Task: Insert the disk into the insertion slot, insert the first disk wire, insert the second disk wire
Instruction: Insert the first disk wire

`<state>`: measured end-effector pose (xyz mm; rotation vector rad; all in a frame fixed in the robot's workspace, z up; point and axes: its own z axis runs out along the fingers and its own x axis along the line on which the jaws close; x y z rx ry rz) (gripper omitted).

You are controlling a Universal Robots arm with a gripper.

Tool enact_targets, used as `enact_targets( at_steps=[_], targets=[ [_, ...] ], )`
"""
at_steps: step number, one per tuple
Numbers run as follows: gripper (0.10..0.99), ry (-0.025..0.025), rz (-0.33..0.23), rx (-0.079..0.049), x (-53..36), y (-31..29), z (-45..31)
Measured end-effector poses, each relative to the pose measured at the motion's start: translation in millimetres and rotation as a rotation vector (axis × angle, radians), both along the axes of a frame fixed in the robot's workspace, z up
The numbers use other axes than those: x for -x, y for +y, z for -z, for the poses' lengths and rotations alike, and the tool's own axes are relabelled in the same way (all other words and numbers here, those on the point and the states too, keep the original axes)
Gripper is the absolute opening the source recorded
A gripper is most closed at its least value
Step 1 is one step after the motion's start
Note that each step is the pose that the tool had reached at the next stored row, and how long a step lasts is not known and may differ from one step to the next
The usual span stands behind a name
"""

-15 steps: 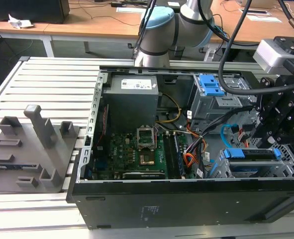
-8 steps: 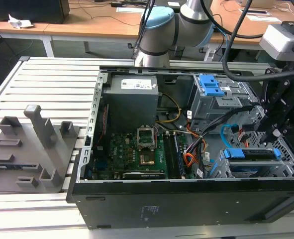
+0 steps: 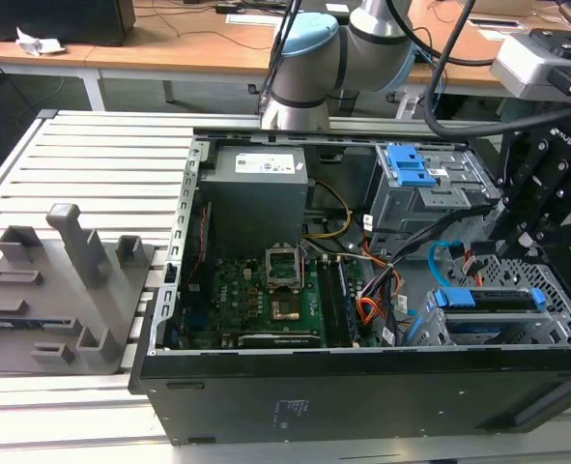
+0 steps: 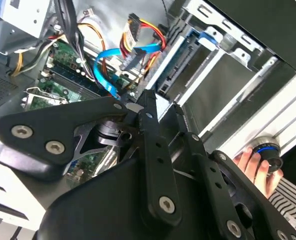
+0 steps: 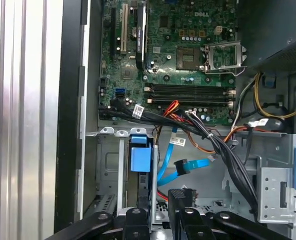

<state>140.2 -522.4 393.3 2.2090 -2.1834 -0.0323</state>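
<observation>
The disk (image 3: 488, 302), in its blue carrier, lies inside the insertion slot (image 3: 556, 314) at the case's corner on the exterior view's right. Both wrist views show it there too: disk (image 5: 140, 157) (image 4: 185, 50), slot (image 5: 107, 165) (image 4: 223, 75). My gripper (image 3: 517, 246) (image 4: 164, 102) (image 5: 160, 215) hovers just above the slot, open by a narrow gap with nothing between its fingers. The first disk wire (image 4: 135, 30), red and orange leads on a flat plug, hangs loose beyond it. The second disk wire (image 4: 105, 67) (image 5: 188, 165) (image 3: 440, 256), light blue, curls free, its dark plug unconnected.
A taller grey cage with blue latches (image 3: 420, 179) stands behind the slot. Motherboard (image 3: 266, 290), power supply (image 3: 256, 188) and a coiled orange bundle (image 3: 367, 309) fill the case. A grey fixture (image 3: 63, 280) sits on the table. A person's hand (image 4: 253, 162) rests outside the case wall.
</observation>
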Motion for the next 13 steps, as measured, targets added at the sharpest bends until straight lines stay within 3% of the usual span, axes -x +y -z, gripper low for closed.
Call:
enact_targets(
  at_steps=[8,11,13],
  targets=[
    [0.302,0.0000,0.000,0.000,0.0,34.3,0.0],
    [0.302,0.0000,0.008,0.003,0.0,36.7,7.0],
    [0.302,0.0000,0.042,0.008,0.0,36.7,10.8]
  ],
)
